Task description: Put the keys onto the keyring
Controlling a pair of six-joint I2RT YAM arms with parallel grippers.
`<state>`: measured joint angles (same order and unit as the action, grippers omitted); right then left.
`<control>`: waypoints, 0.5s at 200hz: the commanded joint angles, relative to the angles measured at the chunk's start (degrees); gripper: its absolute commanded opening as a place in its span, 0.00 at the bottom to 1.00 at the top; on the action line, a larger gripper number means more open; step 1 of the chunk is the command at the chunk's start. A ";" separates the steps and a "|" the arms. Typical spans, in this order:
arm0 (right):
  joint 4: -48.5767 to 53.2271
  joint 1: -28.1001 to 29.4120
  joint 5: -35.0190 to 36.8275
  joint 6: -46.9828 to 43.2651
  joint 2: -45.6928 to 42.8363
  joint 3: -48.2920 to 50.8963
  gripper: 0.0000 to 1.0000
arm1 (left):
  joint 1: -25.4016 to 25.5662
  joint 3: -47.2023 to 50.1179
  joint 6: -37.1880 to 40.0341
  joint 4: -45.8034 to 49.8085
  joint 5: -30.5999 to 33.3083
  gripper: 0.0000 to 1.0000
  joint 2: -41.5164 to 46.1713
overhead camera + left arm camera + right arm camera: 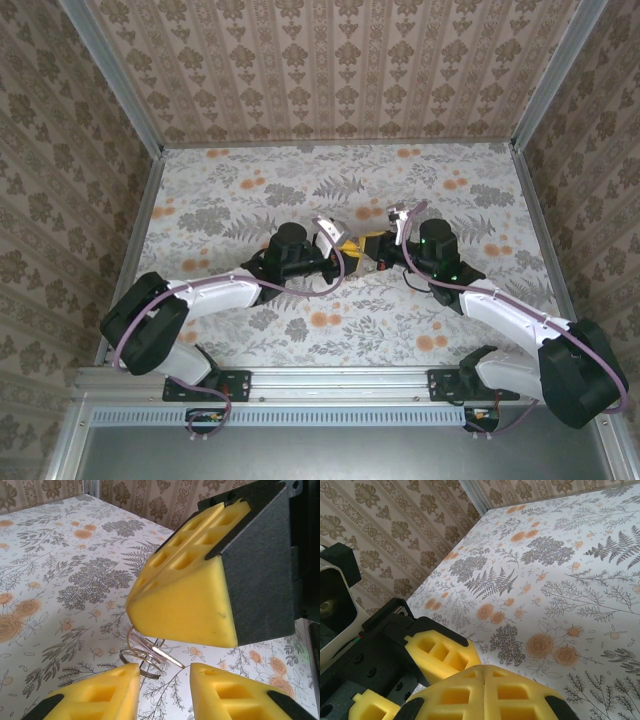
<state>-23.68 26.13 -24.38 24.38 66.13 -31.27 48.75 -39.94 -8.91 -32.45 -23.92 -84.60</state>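
The keyring point(141, 660), a thin brownish wire loop, sticks out from under the tip of my right gripper point(485, 669), whose yellow pads are pressed together. A small silvery key point(167, 656) lies across the ring, and its blade points toward my left gripper point(165, 672). That gripper is open, with its two foam fingertips just short of the ring and nothing between them. In the top view the left gripper point(347, 248) and right gripper point(374, 250) meet tip to tip over the middle of the table. Both left fingers show beside the shut right pads.
The floral table point(300, 190) is walled on three sides by patterned panels point(330, 70). A metal rail point(330, 385) runs along the near edge by the arm bases. Pale purple cables point(330, 235) loop off both wrists.
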 commanded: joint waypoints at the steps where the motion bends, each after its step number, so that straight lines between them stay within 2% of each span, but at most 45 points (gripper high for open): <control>1: -0.92 -0.21 0.42 0.63 -0.04 0.20 0.00 | 0.55 -1.80 1.78 0.72 1.90 0.30 -0.44; 42: -0.93 -0.20 0.73 0.68 -0.03 0.22 0.00 | 0.82 -1.56 2.37 1.16 3.22 0.20 -0.14; 100: -1.02 -0.27 0.74 0.80 0.04 0.33 0.00 | 0.99 -1.45 2.63 1.23 3.66 0.21 -0.22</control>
<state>-23.70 26.13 -24.36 24.38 66.13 -31.27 49.21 -40.27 -7.66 -31.90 -20.93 -84.64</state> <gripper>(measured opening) 0.066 0.206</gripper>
